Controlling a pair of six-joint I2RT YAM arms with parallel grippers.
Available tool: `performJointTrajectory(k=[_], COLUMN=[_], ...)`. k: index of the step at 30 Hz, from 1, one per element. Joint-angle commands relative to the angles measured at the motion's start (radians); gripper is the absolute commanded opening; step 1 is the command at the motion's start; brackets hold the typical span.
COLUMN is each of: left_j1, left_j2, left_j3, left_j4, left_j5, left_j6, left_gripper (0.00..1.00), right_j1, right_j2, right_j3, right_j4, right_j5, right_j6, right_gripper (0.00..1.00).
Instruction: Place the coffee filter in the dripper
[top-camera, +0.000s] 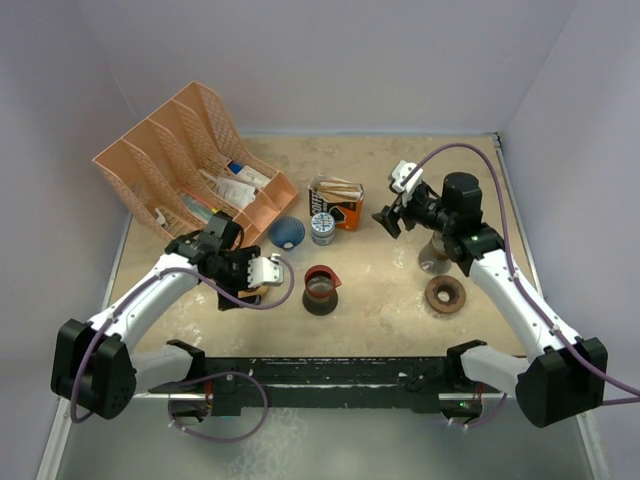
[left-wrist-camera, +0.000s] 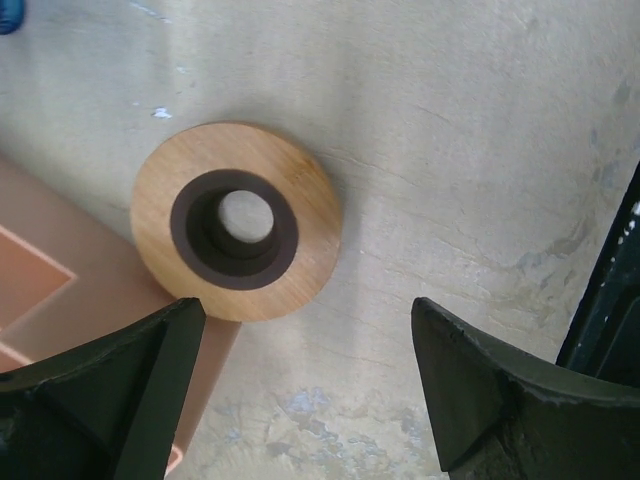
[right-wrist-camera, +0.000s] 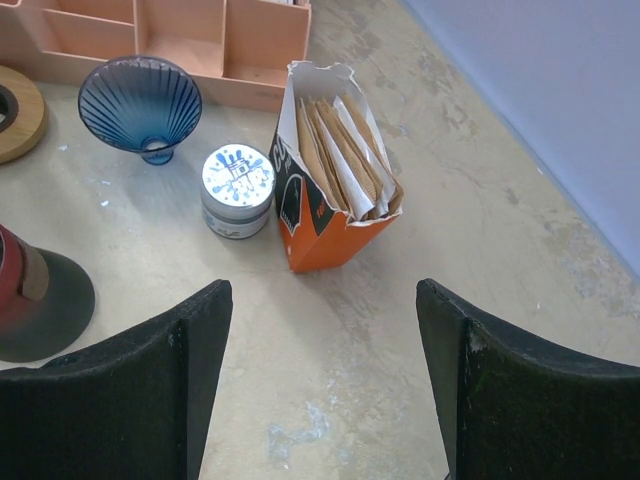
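The coffee filters (right-wrist-camera: 345, 150) are brown papers standing in an open orange box (top-camera: 337, 205) at the table's middle back. The dripper (top-camera: 288, 233), a blue fluted cone, stands upright left of the box, also seen in the right wrist view (right-wrist-camera: 140, 100). My right gripper (top-camera: 388, 217) hovers just right of the box, open and empty (right-wrist-camera: 323, 300), pointed at it with bare table between the fingers. My left gripper (top-camera: 240, 283) hangs open and empty (left-wrist-camera: 308, 320) over a wooden ring (left-wrist-camera: 320, 215) with a dark centre hole, by the organizer's front edge.
A pink file organizer (top-camera: 190, 165) fills the back left, its base (left-wrist-camera: 40, 290) beside the ring. A small round tin (top-camera: 322, 228) sits between dripper and box. A red and black cone-shaped piece (top-camera: 321, 290) stands at centre front, and a brown ring (top-camera: 445, 294) lies at right.
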Motion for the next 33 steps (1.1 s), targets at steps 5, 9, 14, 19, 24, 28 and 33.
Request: performJointTrajectory(k=[5,9,14,19,24,28,33], left_j1=[-0.011,-0.025,-0.043,-0.057,-0.07,-0.078,-0.089], left_j2=[0.095,0.149,0.192,0.242,0.269,0.268,0.228], left_j3=[-0.024,-0.022,-0.026,-0.025,-0.047,-0.057,-0.043], left_j4=[0.028,0.056,0.091,0.112,0.132,0.132,0.08], left_j5=[0.05,0.026,-0.02,-0.045,-0.061,-0.078,-0.075], left_j6=[0.208,0.216,0.222,0.222,0.22,0.2,0.157], left_gripper=[0.82,0.8,0.75,0.67,0.58,0.45,0.34], right_j1=[-0.021,-0.022,-0.022,-0.022,-0.022,-0.024,-0.029], right_j2=[-0.003,0.002,0.009,0.013,0.02,0.025,0.018], right_j3=[0.0,0.0,0.0,0.0,0.0,0.0,-0.026], right_j4=[0.037,0.035,0.03,0.028,0.029,0.029,0.037], right_j5=[-0.023,-0.028,-0.035,-0.031,-0.02,-0.009,0.009], right_j6=[0.011,0.008,0.001,-0.001,-0.002,-0.002,-0.001], right_gripper=[0.77,0.77,0.77,0.77,0.77,0.77,0.77])
